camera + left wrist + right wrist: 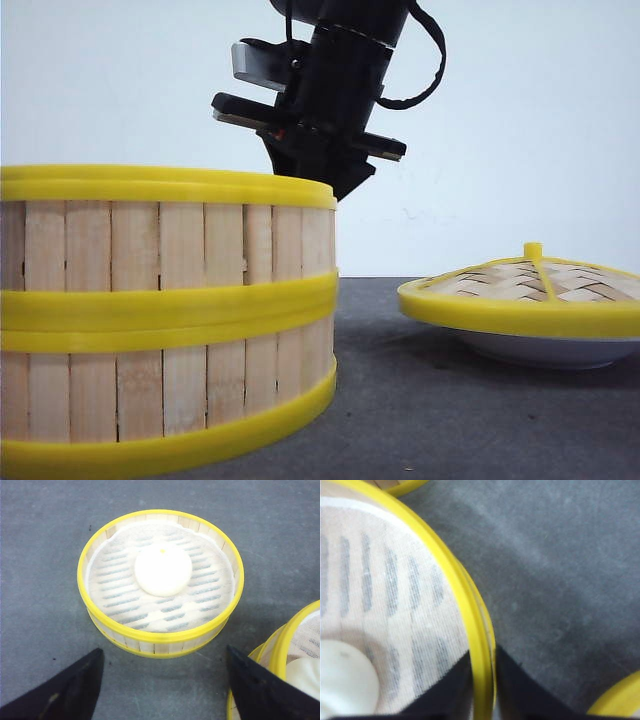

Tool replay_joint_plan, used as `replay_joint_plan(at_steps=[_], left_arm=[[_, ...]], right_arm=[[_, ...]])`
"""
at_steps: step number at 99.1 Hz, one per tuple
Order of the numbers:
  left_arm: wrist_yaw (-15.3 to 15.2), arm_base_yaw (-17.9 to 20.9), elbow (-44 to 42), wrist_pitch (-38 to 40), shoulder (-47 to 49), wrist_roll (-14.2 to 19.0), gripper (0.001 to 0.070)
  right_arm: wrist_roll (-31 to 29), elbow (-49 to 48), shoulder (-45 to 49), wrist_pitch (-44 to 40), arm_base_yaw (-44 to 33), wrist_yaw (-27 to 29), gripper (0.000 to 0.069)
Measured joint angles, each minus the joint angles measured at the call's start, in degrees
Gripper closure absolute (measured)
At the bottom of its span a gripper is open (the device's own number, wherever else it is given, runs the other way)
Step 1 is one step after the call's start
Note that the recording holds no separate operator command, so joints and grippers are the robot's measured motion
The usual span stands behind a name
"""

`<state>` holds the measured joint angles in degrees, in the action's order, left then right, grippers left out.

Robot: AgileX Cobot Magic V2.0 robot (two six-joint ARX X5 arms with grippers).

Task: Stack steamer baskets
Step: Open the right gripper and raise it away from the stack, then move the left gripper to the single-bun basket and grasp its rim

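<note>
Dark grey matting covers the table [450, 400] below a plain white wall. At front left I see two steamer baskets stacked [165, 310]: pale vertical wooden slats, glossy yellow plastic rims. The left gripper [162, 680] hangs spread and empty over the third basket [160, 582], which stands alone on the mat holding a smooth white bun [163, 569] on a slotted cloth liner. The right gripper [484, 690] pinches the top basket's rim wall, one finger either side. At right, the woven domed lid [525, 290] rests on a white plate [545, 350]. I judge the second basket placed; next, release, then lift the lone basket level onto the stack.
</note>
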<state>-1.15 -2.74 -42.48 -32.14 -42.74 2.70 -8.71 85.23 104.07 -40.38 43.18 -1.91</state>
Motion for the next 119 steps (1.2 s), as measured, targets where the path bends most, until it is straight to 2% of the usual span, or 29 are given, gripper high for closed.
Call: replay_joint_plan(at_steps=[5, 10, 21, 36, 46, 71, 102, 119], left_arm=[[0.0, 0.0, 0.0, 0.0, 0.0, 0.0, 0.0239], [0.0, 0.0, 0.0, 0.0, 0.0, 0.0, 0.0239], [0.0, 0.7, -1.4, -0.5, -1.4, 0.1, 0.0239], [0.0, 3.3, -6.8, -0.4, -6.4, 0.1, 0.0239], [0.0, 5.6, -9.9, 0.3, -11.1, 0.1, 0.0239], [0.0, 11.1, -12.9, 2.4, -25.9, -0.1, 0.0239], [0.0, 14.5, -16.4, 7.4, -39.5, -0.1, 0.0243], [0.0, 14.8, -16.9, 10.8, -45.8, -0.1, 0.0338]], right_arm=[[0.1, 0.0, -0.9, -0.5, 0.0, 0.0, 0.0420], [0.3, 0.0, -2.5, -1.0, -0.1, 0.0, 0.0359], [1.2, 0.0, -7.9, -3.0, -0.1, 0.3, 0.0315], [2.6, 0.0, -16.2, -7.9, -1.5, 0.8, 0.0307], [3.0, 0.0, -21.4, -11.4, -4.0, 3.4, 0.0307], [3.4, -0.7, -32.1, -19.8, -15.5, 9.6, 0.0307], [6.0, -17.1, -46.3, -20.3, -31.5, 9.6, 0.0307], [6.7, -24.3, -52.1, -22.1, -36.2, 9.4, 0.0307]])
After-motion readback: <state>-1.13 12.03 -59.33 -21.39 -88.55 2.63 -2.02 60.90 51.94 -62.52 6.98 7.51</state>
